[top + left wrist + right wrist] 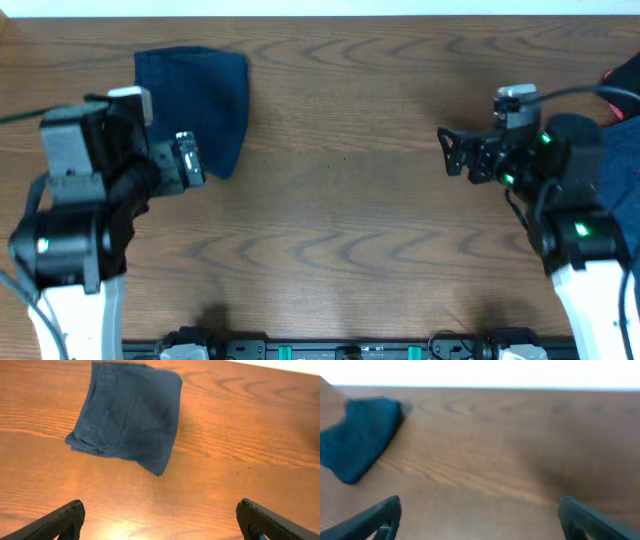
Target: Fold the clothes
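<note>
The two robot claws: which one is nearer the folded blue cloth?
The left gripper. It sits right beside the folded navy clothes near the far edge of the table, while the right gripper is well across the table from them.

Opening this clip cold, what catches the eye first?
A folded pair of navy shorts lies as a compact bundle at the far left of the wooden table, just ahead of the left gripper. Both grippers hang open and empty above the wood, the right gripper well away from the cloth.
</note>
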